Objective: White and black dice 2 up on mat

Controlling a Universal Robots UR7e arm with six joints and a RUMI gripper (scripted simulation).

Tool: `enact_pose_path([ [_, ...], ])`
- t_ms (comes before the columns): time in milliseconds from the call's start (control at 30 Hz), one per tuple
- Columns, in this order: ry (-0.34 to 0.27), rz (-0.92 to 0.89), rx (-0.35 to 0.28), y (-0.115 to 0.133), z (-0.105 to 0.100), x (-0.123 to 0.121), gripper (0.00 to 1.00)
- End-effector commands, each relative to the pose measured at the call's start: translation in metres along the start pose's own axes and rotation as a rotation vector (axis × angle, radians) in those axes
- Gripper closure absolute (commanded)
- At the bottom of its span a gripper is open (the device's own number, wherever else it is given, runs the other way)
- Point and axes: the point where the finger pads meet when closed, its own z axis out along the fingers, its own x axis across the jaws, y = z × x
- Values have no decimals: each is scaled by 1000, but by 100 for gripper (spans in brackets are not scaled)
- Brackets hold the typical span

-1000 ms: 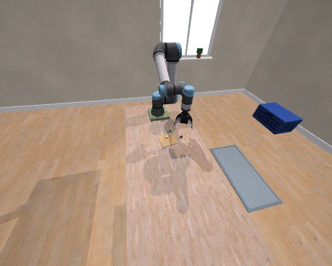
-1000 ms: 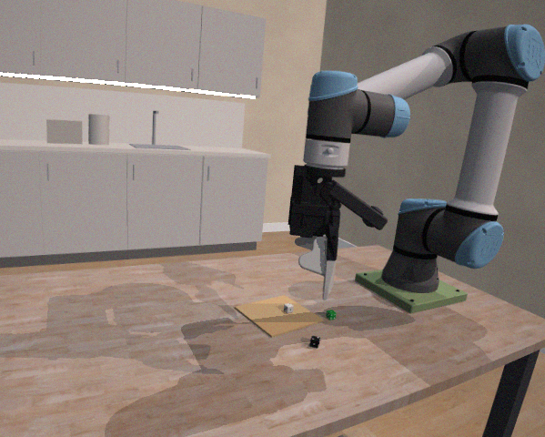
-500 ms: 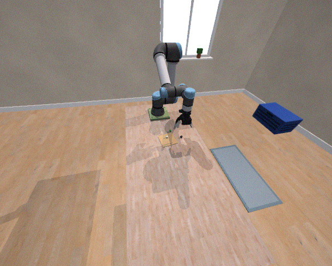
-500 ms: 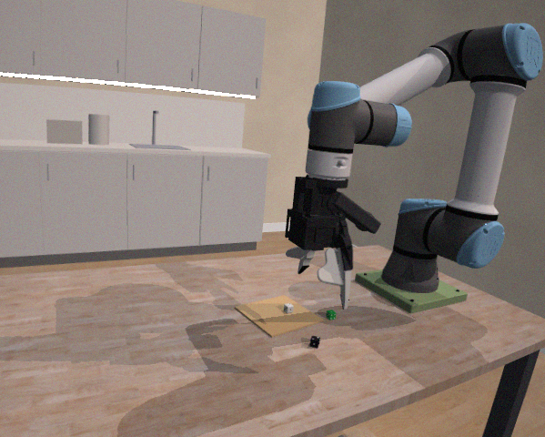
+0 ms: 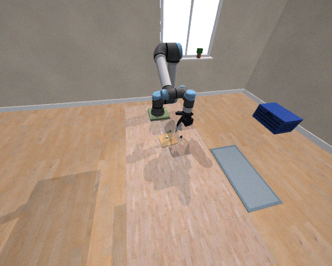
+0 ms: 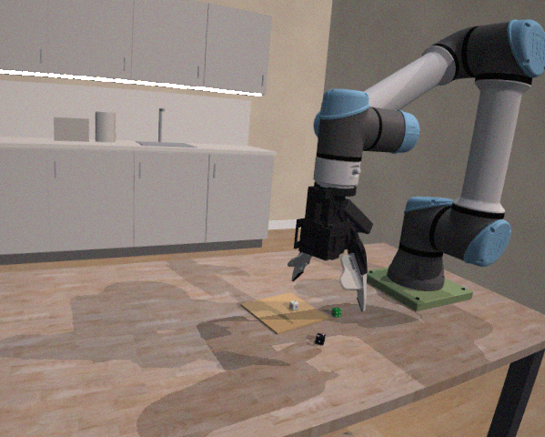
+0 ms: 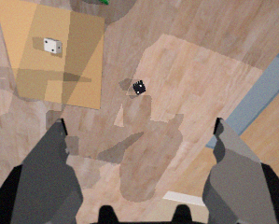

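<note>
The white die (image 6: 293, 305) sits flat on the small tan mat (image 6: 281, 312); it also shows in the wrist view (image 7: 52, 46) on the mat (image 7: 57, 56). The black die (image 6: 319, 338) lies on the wooden table off the mat, near its edge; in the wrist view (image 7: 138, 87) it is to the right of the mat. The green die (image 6: 337, 312) lies on the table just beside the mat, and only its edge shows at the top of the wrist view (image 7: 103, 2). My gripper (image 6: 328, 284) is open and empty, hanging above the table over the dice; its fingers spread wide.
The robot base (image 6: 418, 291) stands on a green plate at the table's back right. The table edge runs close to the right of the black die. A grey-blue floor mat (image 5: 244, 177) and a blue crate (image 5: 276, 117) are on the room's floor, away from the table.
</note>
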Motion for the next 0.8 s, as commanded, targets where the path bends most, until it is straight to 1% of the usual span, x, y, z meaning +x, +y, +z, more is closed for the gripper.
enact_pose_path([
  [0,4,-141,-3,1,5,0,0],
  [233,3,-203,-2,1,7,1,0],
  [400,3,-214,-2,1,7,1,0],
  [433,3,-214,-2,1,7,1,82],
  [767,3,-214,-2,1,7,1,82],
])
